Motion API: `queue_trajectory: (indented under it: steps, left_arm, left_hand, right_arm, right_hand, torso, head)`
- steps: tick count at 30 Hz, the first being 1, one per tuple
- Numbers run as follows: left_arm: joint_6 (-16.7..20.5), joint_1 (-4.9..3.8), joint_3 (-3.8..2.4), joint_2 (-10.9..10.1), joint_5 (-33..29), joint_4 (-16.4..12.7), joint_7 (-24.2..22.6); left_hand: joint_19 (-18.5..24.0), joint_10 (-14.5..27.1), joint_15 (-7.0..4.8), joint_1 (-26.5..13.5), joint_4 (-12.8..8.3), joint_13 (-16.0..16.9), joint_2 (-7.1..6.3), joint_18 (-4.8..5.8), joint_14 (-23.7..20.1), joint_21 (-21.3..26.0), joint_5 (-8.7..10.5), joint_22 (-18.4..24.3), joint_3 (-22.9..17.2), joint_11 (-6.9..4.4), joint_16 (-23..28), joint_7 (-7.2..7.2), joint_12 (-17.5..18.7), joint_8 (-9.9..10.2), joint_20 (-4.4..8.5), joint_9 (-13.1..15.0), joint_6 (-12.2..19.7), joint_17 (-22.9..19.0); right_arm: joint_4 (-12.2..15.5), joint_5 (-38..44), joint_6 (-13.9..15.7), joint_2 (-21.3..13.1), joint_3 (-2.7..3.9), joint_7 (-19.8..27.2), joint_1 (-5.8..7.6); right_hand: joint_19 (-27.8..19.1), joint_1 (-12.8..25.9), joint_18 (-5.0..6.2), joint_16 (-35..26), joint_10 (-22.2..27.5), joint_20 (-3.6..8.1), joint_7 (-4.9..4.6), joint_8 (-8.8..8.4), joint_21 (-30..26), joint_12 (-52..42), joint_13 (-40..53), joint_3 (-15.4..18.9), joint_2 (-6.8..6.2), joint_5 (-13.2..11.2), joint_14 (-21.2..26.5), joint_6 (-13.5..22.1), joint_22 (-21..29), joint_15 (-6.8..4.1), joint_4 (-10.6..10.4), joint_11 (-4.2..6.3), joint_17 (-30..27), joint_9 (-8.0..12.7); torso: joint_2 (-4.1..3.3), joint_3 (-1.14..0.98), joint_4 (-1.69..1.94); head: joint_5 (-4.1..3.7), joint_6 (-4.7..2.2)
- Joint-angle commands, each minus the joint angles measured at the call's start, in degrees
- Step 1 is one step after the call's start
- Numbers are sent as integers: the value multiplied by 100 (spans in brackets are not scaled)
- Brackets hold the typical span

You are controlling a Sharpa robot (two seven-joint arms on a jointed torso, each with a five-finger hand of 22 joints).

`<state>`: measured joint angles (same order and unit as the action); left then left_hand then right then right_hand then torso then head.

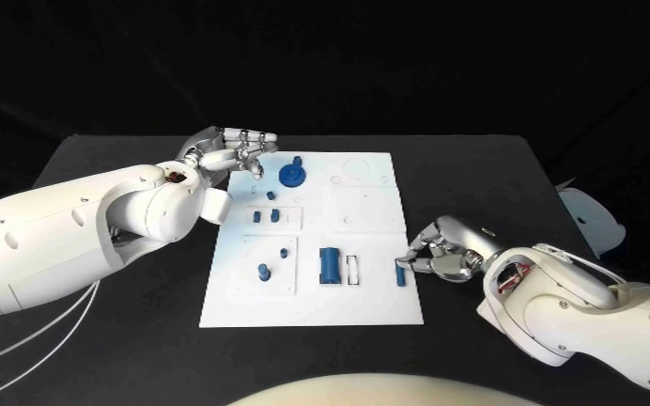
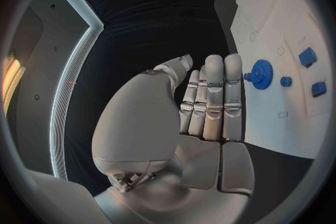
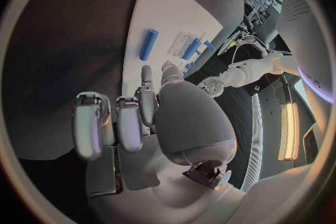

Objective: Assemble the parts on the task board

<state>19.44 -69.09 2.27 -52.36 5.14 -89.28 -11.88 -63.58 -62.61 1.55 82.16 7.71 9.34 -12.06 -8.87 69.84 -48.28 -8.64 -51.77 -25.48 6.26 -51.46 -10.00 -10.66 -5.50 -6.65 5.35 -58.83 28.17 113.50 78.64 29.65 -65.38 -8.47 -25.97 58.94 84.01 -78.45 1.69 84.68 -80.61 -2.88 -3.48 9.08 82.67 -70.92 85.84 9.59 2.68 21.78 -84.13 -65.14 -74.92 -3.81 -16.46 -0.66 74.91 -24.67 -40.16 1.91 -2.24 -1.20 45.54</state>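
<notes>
You are looking down at the white task board sitting in the middle of the black table, with blue parts spread over it.

Your left hand is hanging at the board's upper left corner in the head view. Its fingers are lying straight and close together, and it is holding nothing. In the left wrist view the same hand is stretching out flat with its fingertips just beside the blue gear, but they are not touching it. In the head view that gear is sitting in the upper left part of the board.

Your right hand is resting at the board's right edge, lower right of centre in the head view. Its fingers are curling inward, and their tips are sitting right next to a small blue peg lying near that edge. You cannot tell whether the hand is pinching the peg or only touching it.

A larger blue cylinder is lying in the lower middle of the board, with a pale slot just beside it. Small blue blocks are sitting left of centre, and further small blue pieces are lying in the lower left area.
</notes>
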Motion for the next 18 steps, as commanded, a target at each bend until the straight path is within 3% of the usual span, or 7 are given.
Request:
queue_trajectory:
  steps: [1,18]
  left_arm:
    - [-47,-2,-1,11,-39,-13,-53]
    - [-74,0,3,5,-41,-14,-40]
  left_hand:
    - [-35,55,-2,18,7,-4,57,-81,-44,9,11,-1,41,-2,-19,-6,-29,-39,2,-8,29,-5]
    - [-38,57,-1,13,12,-3,59,-81,-44,12,12,1,50,-2,-22,-4,-40,-43,2,-9,27,-8]
  right_arm:
    - [2,426,-11,19,-9,-231,-43]
    - [-199,731,-268,275,-29,-677,-229]
  right_hand:
    - [309,66,-17,12,-108,56,5,26,26,27,-1120,59,-108,71,-373,-54,-1310,-46,-8,147,421,-15]
    - [306,333,-16,7,-112,96,52,96,14,86,-1153,295,-226,189,-372,-156,-1307,-82,-19,187,419,-125]
  torso:
    - [0,2,7]
    - [1,8,15]
  head:
    - [-34,15]
    - [-22,54]
